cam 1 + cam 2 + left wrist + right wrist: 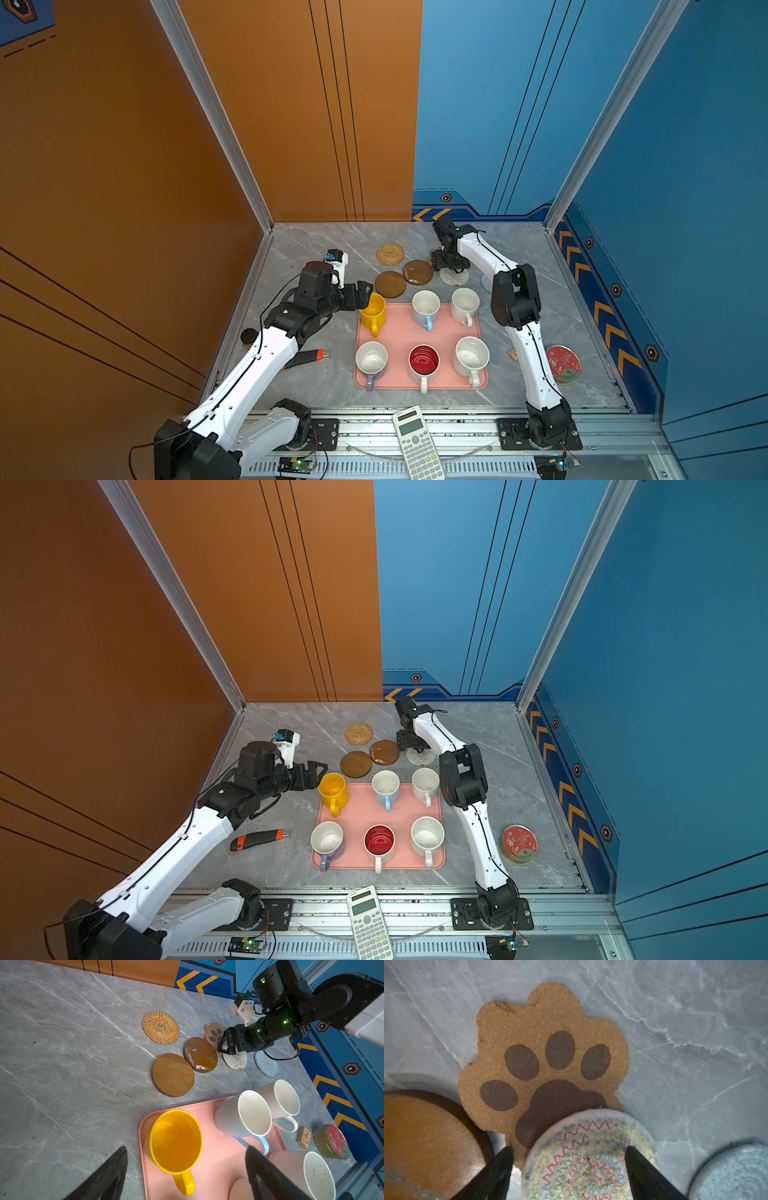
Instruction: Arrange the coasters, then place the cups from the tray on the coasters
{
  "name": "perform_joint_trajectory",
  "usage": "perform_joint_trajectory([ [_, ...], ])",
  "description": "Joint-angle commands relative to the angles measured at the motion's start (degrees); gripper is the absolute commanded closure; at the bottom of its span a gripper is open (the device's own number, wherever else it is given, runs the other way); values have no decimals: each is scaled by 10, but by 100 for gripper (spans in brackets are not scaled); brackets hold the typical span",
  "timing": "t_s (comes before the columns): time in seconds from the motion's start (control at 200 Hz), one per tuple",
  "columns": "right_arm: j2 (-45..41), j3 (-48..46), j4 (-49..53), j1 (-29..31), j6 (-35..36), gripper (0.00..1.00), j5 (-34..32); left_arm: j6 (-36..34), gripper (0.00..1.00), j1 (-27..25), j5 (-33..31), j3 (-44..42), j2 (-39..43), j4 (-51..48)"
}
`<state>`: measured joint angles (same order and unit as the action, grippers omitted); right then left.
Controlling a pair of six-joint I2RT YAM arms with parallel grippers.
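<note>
Six cups stand on the pink tray: yellow, light-blue, plain white, lilac, red-inside and speckled. Behind the tray lie the coasters: a tan woven disc, two dark brown discs, a white woven round overlapping the paw shape, and a pale-blue round. My left gripper is open, its fingers raised just short of the yellow cup. My right gripper hangs open low over the white woven round.
A red-lidded tin and a small wooden block sit right of the tray, beside the right arm. An orange-black utility knife lies left of the tray. A calculator rests on the front rail.
</note>
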<state>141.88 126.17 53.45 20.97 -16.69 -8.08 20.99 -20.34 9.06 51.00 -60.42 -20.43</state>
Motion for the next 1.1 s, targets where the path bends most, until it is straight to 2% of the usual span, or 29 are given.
perform_joint_trajectory([
  [0.0, -6, -25, 21, -14, -9, 18, -4, -8, 11, -6, -8, -4, -1, -6],
  [0.436, -61, -111, -20, -39, -28, 27, 70, -7, 11, -6, -6, -6, 0, -6],
  [1.096, -146, -223, -62, -60, -30, 42, 87, -3, 11, -8, -5, -8, 2, -6],
])
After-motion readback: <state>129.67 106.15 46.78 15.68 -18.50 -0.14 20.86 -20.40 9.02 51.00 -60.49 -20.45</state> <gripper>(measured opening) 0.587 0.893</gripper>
